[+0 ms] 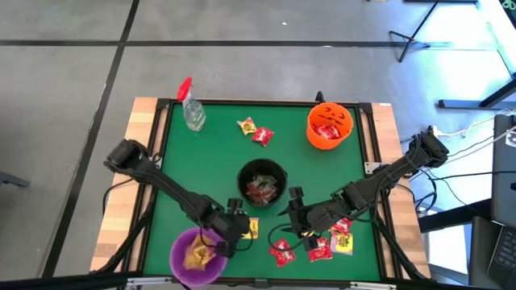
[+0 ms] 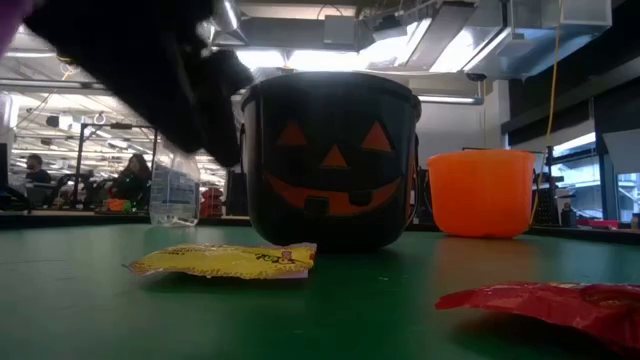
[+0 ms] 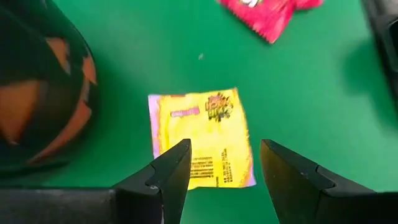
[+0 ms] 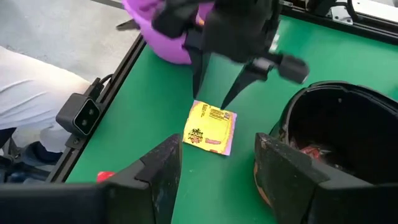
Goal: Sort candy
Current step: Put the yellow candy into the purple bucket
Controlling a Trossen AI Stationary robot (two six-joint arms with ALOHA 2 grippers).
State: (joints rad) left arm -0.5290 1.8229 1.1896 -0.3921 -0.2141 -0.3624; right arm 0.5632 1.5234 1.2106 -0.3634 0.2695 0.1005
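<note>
We see the left claw (image 4: pixel 214 87) with fingers spread, empty, poised just above one yellow candy (image 3: pixel 202 137) that lies flat on the green counter (image 1: pixel 201 161), between the purple bowl (image 1: pixel 196 256) and the black pumpkin bucket (image 1: pixel 262 182). The right claw (image 1: pixel 295 211) is also spread and holds nothing, near the black bucket's front, with a cluster of candy (image 1: pixel 318 243) beside it: we count about three red packets and one yellow, though the arm covers part of them. Two more packets, one yellow (image 1: pixel 247 126) and one red (image 1: pixel 263 135), lie apart toward the far side. We count three containers: the purple bowl with yellow candy in it, the black bucket with red candy, and an orange bucket (image 1: pixel 330 125) at the far right. One spray bottle (image 1: pixel 192 105) stands at the far left.
</note>
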